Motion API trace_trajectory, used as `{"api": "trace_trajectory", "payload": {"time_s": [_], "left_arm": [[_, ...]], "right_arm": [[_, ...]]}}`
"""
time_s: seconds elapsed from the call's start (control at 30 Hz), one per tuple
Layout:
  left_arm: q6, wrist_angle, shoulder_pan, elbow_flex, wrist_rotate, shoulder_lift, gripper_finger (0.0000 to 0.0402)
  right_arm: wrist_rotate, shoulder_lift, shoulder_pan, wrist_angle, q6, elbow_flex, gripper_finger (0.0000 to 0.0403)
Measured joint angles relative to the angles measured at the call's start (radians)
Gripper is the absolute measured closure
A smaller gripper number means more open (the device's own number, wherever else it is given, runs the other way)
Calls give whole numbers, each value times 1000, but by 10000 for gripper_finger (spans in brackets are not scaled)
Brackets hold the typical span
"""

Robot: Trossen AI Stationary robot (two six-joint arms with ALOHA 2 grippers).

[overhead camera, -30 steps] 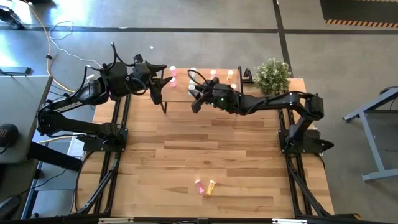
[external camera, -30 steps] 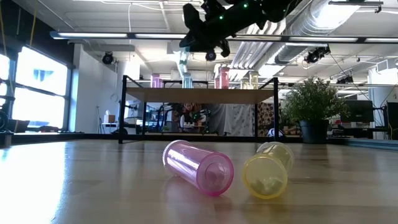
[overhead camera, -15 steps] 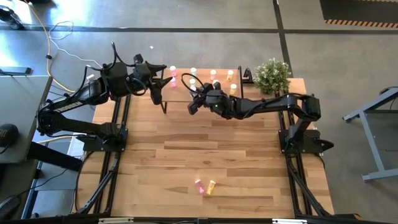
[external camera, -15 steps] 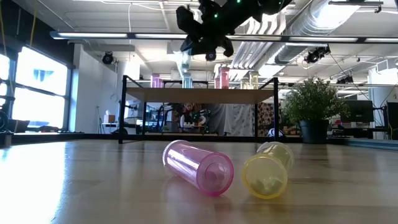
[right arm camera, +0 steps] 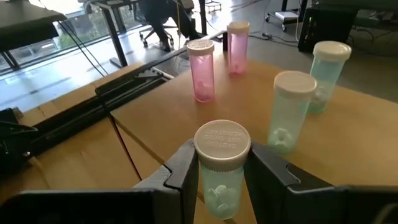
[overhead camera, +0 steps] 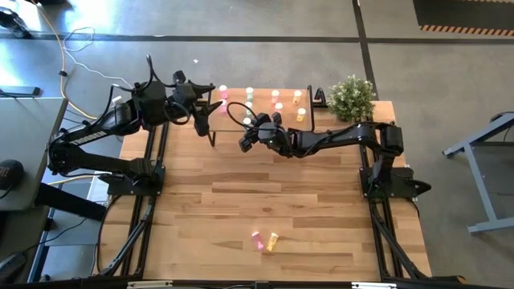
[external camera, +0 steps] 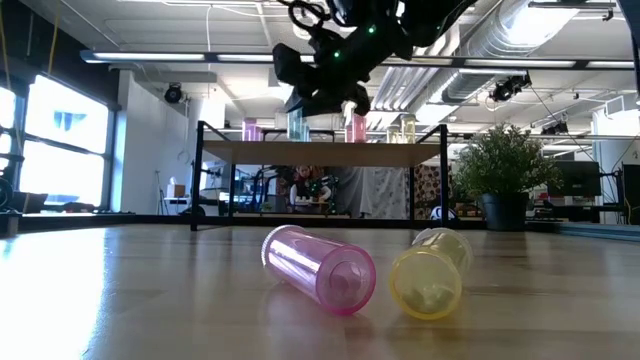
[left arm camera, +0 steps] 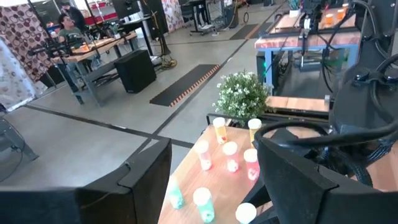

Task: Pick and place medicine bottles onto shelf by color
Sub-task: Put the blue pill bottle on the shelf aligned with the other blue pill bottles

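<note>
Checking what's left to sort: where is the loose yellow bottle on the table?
In the high view, the yellow bottle lies on its side near the table's front edge, right beside a pink bottle, far from the shelf.

Grey concrete floor (overhead camera: 265, 20), potted plant (external camera: 505, 175), bright window (external camera: 60, 145), ceiling ducts (external camera: 520, 40)

held green bottle (right arm camera: 221, 168) base cut off; left pincer (overhead camera: 206, 113) tips hidden

Two bottles lie on the desk (overhead camera: 241, 193): one pink bottle (external camera: 318, 270) and one yellow bottle (external camera: 428, 275). The single shelf (external camera: 320, 152) carries two pink ones (right arm camera: 201, 70), two green ones (right arm camera: 291, 109), two yellow ones (left arm camera: 219, 129) and at least two red-orange ones (left arm camera: 203, 154). A third green bottle (right arm camera: 222, 146) sits in the right hand (right arm camera: 221, 180). There is one potted plant (overhead camera: 352, 98).
</note>
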Motion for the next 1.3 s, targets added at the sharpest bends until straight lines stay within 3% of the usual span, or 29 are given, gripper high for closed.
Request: {"api": "trace_trajectory", "payload": {"time_s": [0.97,1.3], "left_arm": [[7,-13,0,0,3,0,174],[5,-13,0,0,3,0,174]], "right_arm": [[33,3,-2,-19,-10,0,304],[40,2,-2,-40,9,0,273]]}}
